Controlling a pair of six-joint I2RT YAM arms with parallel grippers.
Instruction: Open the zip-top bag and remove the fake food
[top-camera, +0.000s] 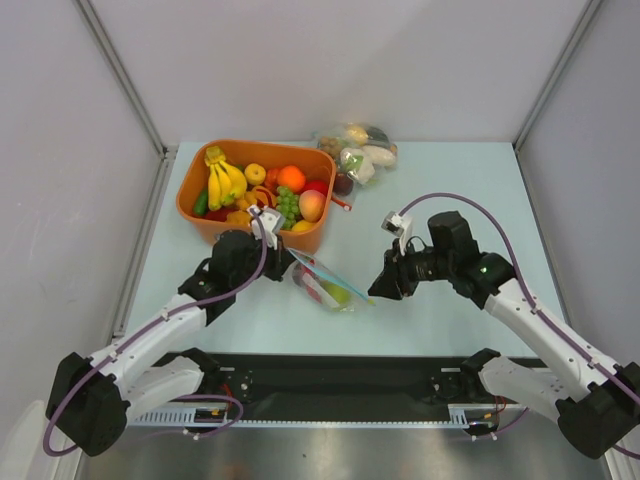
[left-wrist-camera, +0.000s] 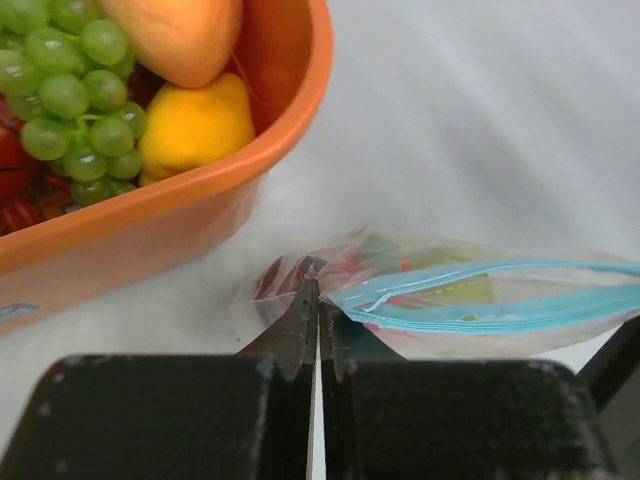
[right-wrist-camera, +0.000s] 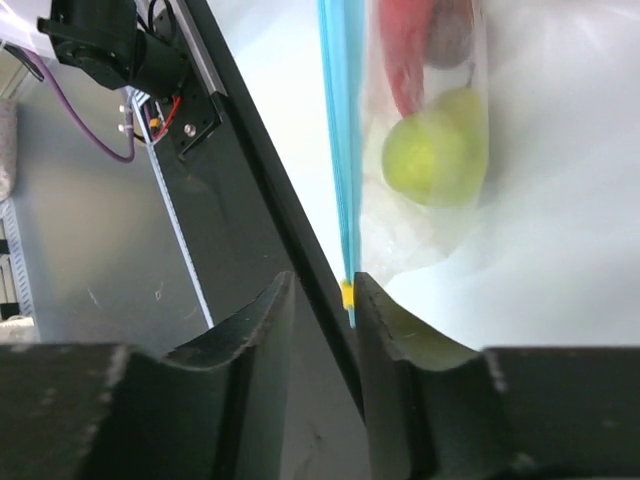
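Our left gripper (left-wrist-camera: 312, 275) is clamping one corner of the zip-top bag (left-wrist-camera: 450, 300), which is hanging just on the arms' side of the orange tub (left-wrist-camera: 200, 190) with the fake food (right-wrist-camera: 435, 150) inside. Our right gripper (right-wrist-camera: 322, 285) is standing with jaws slightly parted around the yellow tab (right-wrist-camera: 346, 293) at the opposite end of the blue zip strip (right-wrist-camera: 340, 150), not pinching it. We are judging the strip's long axis as running gripper to gripper, so the right arm, sitting at the tab, is the one to close and pull away.
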